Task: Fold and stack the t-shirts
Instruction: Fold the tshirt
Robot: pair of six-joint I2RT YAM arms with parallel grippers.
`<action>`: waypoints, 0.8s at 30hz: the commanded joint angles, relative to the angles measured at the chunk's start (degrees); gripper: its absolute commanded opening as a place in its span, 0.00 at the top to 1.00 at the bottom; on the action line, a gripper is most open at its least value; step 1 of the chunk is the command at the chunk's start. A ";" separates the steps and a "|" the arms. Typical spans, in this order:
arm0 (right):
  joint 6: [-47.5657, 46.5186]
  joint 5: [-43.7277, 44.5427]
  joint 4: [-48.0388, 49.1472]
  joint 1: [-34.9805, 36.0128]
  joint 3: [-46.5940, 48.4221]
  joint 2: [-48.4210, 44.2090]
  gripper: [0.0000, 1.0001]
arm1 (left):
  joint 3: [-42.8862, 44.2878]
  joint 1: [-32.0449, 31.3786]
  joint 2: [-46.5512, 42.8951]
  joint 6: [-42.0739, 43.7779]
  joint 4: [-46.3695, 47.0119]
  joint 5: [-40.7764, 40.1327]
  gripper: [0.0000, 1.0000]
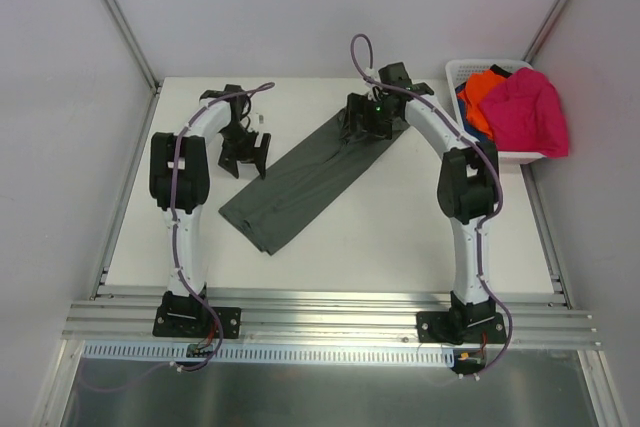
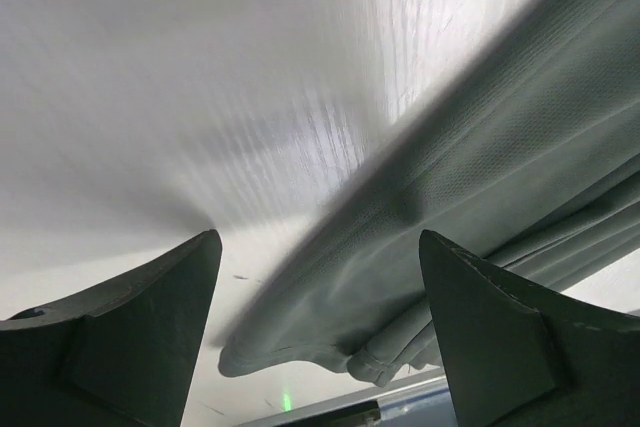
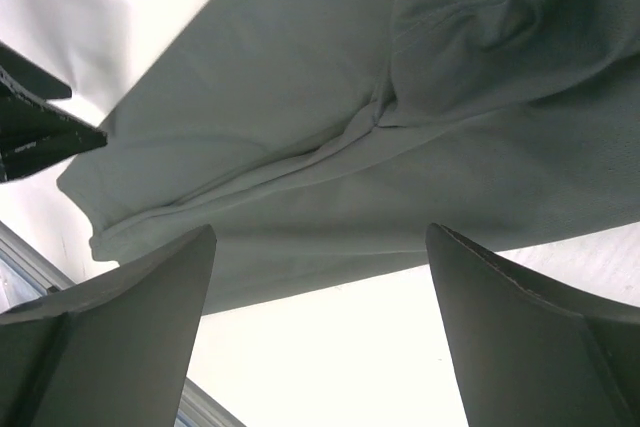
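My left pincer [image 1: 244, 159], just left of the long-folded dark grey-green soft cloth t-shirt [image 1: 305, 185] lying diagonally on the white table [image 1: 400, 237], and right pincer [image 1: 366, 125] at its far end both gape empty; it looks light and floppy, so I'd pinch the end corners.

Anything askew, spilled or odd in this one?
The dark grey-green t-shirt lies as a long strip slanted across the table, not square to its edges. The magenta t-shirt droops over the basket rim. Nothing looks damaged.

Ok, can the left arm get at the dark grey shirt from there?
Probably yes: the left gripper hangs open just beside the dark grey shirt, with nothing between them.
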 commanded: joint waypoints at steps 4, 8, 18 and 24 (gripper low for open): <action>-1.32 0.28 -0.76 -0.81 -0.42 1.72 0.09 | -8.11 -0.40 -4.90 0.09 -3.27 4.30 0.19; -1.05 0.10 -1.11 -1.77 -2.00 1.63 0.09 | -11.55 -0.84 -6.58 -0.70 -3.27 5.62 0.19; -0.62 0.10 -1.29 -3.97 3.62 7.95 0.09 | -20.60 -4.44 -13.78 -1.14 -3.45 7.02 0.19; 0.70 -0.51 -0.76 -4.15 9.24 12.26 0.09 | -27.02 -6.37 -17.91 -1.23 -3.62 9.75 0.21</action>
